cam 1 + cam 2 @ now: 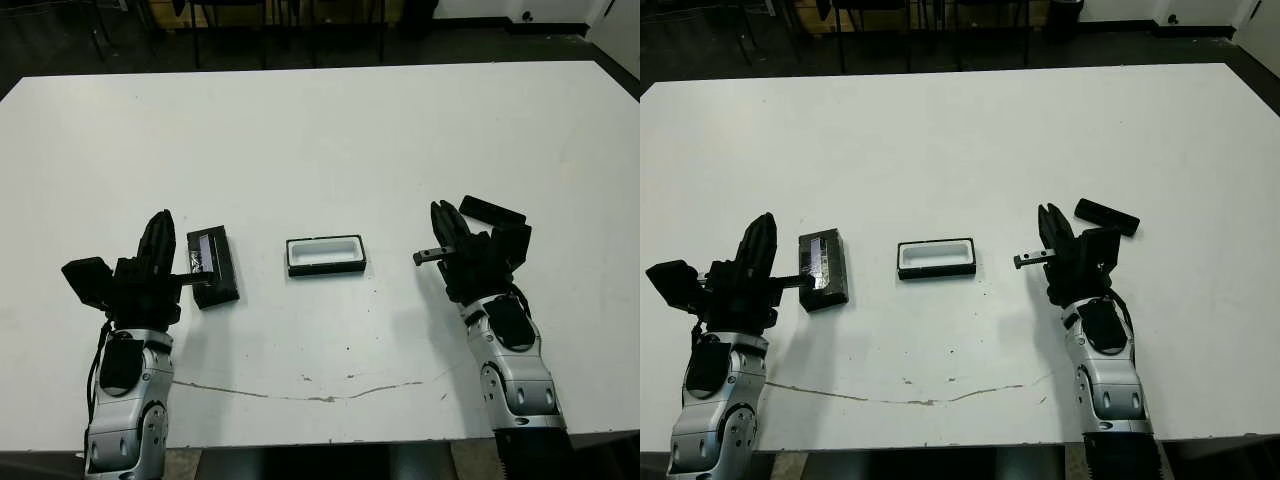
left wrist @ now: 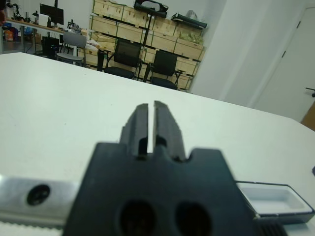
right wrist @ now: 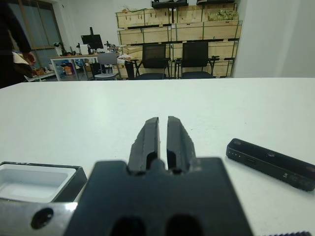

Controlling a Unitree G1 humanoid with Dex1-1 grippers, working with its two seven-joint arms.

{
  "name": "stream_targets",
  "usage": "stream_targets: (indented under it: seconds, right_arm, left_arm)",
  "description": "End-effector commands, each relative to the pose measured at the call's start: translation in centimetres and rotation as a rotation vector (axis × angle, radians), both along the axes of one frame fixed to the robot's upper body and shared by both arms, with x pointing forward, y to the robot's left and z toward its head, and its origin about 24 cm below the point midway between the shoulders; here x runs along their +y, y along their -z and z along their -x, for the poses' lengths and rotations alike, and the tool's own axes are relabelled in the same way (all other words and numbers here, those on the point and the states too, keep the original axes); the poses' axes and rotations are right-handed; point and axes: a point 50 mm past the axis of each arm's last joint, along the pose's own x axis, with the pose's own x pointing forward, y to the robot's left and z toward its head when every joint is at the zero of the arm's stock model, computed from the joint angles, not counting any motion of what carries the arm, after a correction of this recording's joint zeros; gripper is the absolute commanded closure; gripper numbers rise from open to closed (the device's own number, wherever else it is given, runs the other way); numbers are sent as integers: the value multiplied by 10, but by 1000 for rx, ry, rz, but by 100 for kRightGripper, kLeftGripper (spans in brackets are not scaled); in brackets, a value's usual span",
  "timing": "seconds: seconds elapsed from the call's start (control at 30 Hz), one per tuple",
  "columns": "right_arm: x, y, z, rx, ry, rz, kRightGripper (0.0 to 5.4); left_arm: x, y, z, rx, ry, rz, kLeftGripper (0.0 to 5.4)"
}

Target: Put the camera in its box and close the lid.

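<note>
Your left end effector (image 1: 163, 240) hovers above the bench (image 1: 320, 140) with its fingers pressed nearly together and nothing between them; the lid (image 1: 212, 265) lies just beside it on its inner side, label up. Further right, between your two end effectors, the box (image 1: 325, 254) sits open with its white lining bare. Your right end effector (image 1: 1052, 233) is likewise nearly closed and empty, and the camera (image 1: 1106, 216) lies near it on the outer side, just past the fingertips. Nothing looks started, so the first step is the pickup: spread the right fingers, swing outward over the camera and close across its narrow width.
</note>
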Motion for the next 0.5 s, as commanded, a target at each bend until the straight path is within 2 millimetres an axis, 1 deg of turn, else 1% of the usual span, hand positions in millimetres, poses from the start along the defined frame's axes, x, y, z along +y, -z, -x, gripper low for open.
stream_targets:
  seconds: [0.03, 0.27, 0.4, 0.5]
  right_arm:
    - [-3, 4, 1, 27, 10, 14, 540]
    - [-4, 4, 2, 23, 5, 25, 540]
    - [-10, 1, 1, 1, 5, 50, 540]
    - [-24, -15, -4, -23, 0, 78, 540]
  left_arm:
    - [3, 5, 1, 30, -4, -6, 537]
    - [2, 5, 2, 34, -4, -9, 537]
    - [3, 6, 2, 31, -4, -1, 537]
    - [4, 6, 2, 27, -5, -8, 537]
